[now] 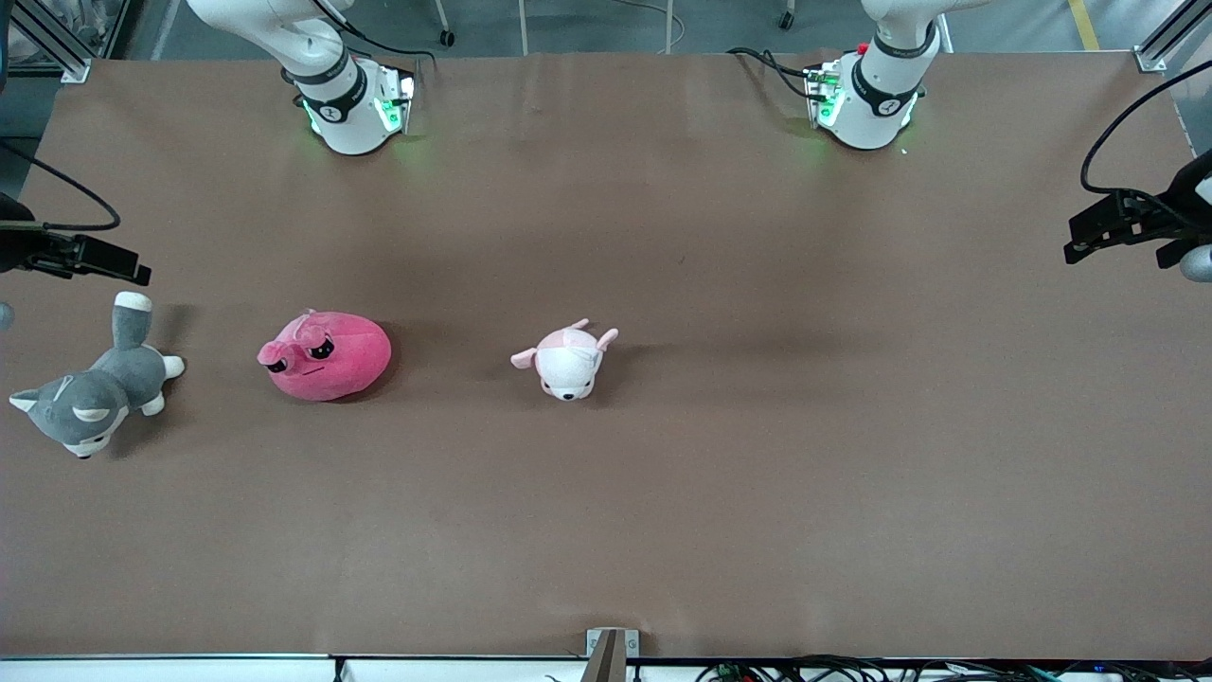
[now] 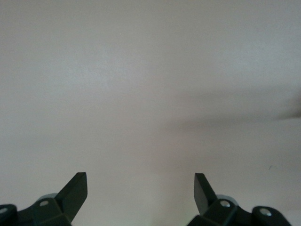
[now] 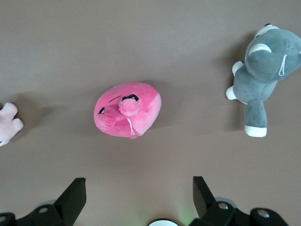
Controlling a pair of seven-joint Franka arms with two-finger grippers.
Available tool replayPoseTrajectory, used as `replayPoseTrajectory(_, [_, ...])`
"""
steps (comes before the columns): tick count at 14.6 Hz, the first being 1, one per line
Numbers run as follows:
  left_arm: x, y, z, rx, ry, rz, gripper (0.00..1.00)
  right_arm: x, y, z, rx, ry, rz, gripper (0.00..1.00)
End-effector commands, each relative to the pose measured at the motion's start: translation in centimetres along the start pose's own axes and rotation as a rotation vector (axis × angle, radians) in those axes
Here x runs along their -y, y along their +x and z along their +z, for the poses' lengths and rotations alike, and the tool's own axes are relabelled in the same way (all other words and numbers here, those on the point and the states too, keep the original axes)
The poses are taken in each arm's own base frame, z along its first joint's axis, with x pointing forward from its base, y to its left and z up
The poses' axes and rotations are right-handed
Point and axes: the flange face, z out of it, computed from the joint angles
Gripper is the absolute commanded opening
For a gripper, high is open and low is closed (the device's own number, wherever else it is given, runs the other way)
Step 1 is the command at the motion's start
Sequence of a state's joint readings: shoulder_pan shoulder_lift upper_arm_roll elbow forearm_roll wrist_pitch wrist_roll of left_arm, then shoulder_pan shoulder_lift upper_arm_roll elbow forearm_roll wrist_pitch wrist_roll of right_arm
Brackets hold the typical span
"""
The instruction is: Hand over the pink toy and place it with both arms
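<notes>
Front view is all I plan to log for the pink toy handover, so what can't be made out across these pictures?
- Front view: the right tool and left tool are dark shapes at the edges, arms cut off.
- Right wrist view: the puppy plush and husky plush are cut off; the pink toy shows whole.
- Left wrist view: only bare table; no toys.

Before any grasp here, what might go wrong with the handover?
The pink toy lies between the husky plush and the puppy plush, so a drifting descent might grab a neighbour. It is rounded and soft; the open right pincer may pinch it shallowly. The open left pincer sees only bare table.
</notes>
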State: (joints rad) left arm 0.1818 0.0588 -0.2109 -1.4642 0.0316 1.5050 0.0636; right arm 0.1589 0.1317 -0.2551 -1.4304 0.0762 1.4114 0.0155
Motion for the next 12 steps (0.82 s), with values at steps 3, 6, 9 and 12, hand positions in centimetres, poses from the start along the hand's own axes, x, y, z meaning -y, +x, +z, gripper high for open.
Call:
replayPoseTrajectory(3, [-0.4, -0.5, -0.7, -0.002, 0.026, 0.014, 1.00, -0.2, -3.0, -2.3, -0.030, -0.014, 0.001, 1.00])
replayPoseTrajectory(6, [-0.5, -0.5, -0.7, 0.000, 0.026, 0.016, 1.00, -0.3, -4.0, -2.2, -0.026, -0.011, -0.003, 1.00])
replayPoseTrajectory(9, [-0.3, -0.5, -0.7, -0.001, 0.027, 0.013, 1.00, 1.0, -5.1, -2.3, -0.036, -0.054, -0.028, 1.00])
replayPoseTrajectory(12, [-0.5, -0.5, -0.7, -0.001, 0.029, 0.013, 1.00, 0.6, -5.3, -2.4, -0.038, -0.053, -0.019, 1.00])
